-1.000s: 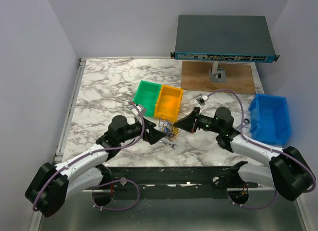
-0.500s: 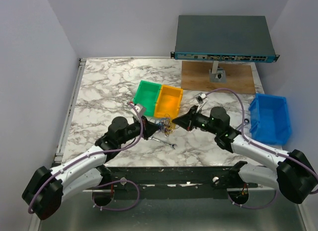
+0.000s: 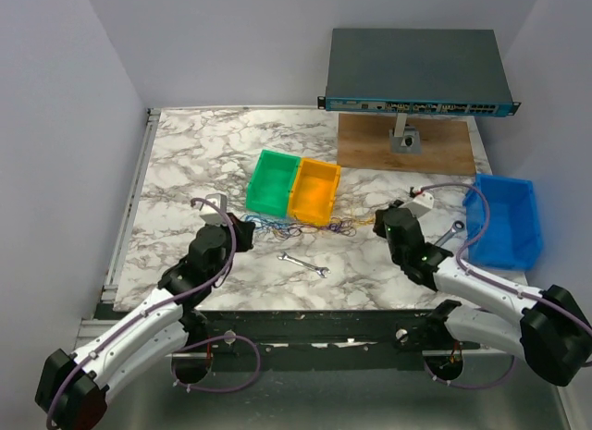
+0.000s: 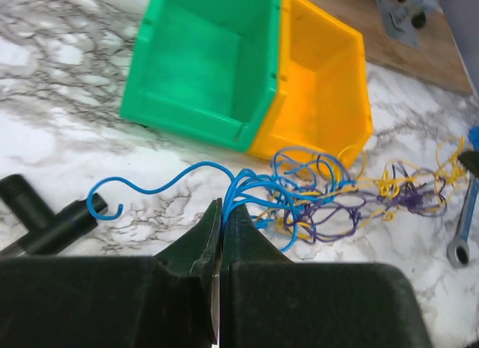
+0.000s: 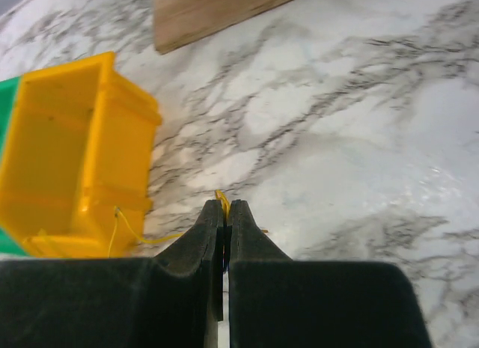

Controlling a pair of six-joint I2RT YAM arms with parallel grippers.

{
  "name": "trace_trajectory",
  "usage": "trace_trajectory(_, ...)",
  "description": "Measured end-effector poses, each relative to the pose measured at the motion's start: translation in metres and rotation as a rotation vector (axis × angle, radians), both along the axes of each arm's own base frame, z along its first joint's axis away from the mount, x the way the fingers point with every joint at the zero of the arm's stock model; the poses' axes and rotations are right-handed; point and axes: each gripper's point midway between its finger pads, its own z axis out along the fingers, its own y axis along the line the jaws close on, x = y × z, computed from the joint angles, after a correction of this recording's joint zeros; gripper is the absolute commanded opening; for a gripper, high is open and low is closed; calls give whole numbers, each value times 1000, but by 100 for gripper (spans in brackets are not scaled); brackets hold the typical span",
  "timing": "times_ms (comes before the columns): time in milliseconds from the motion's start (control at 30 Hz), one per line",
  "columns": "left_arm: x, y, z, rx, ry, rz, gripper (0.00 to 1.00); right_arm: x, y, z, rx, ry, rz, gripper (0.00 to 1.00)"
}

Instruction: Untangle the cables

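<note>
Left pincer [image 3: 245, 230] and right pincer [image 3: 378, 223] drew apart, stretching cables [image 3: 305, 228] sideways.

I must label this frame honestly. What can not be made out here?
- Top view: single strands of the cables are too thin to trace.
- Left wrist view: the left hand covers where the blue strands enter it.
- Right wrist view: the right hand hides the yellow strand's end.
- Left wrist view: the wrench is cut by the right edge.
</note>
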Motion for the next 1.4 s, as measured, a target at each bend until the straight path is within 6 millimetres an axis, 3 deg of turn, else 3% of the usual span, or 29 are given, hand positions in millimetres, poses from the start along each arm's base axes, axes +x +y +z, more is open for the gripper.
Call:
trace_trajectory(133, -1, 25, 1, -39, 17, 141, 0, -10, -30, -5, 6, -10, -150, 1)
trace_trajectory(367, -8, 59, 6, -142, 7, 322, 0, -29, -67, 22, 178, -139, -342, 2)
trace_trajectory(533, -6, 65, 2, -114, -19, 333, 0, -39, -81, 17, 154, -160, -362, 23)
trace_trajectory(567, -5, 63, 0, -98, -27, 312, 0, -38, -78, 16, 129, -159, -326, 33)
trace_trajectory(633, -4, 53, -4, -64, -41, 238, 0, -36, -64, 18, 90, -162, -209, 72)
trace_trajectory(667, -4, 46, -5, -46, -46, 196, 0, -35, -54, 19, 83, -170, -144, 84)
trace_trajectory(700, -4, 40, -7, -28, -46, 153, 0, -34, -45, 20, 74, -180, -76, 88)
trace_trajectory(933, -9, -4, -16, 28, -42, -116, 0, -46, 33, 24, 54, -243, 414, 92)
trace_trajectory(1067, -14, -18, -9, 14, -73, -202, 0, -57, 75, 8, 43, -185, 658, 91)
trace_trajectory(1200, -19, -24, 6, -9, -126, -252, 0, -65, 95, -8, 41, -119, 782, 91)
trace_trajectory(1400, -40, -41, 46, -94, -296, -403, 0, -73, 110, -7, 66, -127, 877, 95)
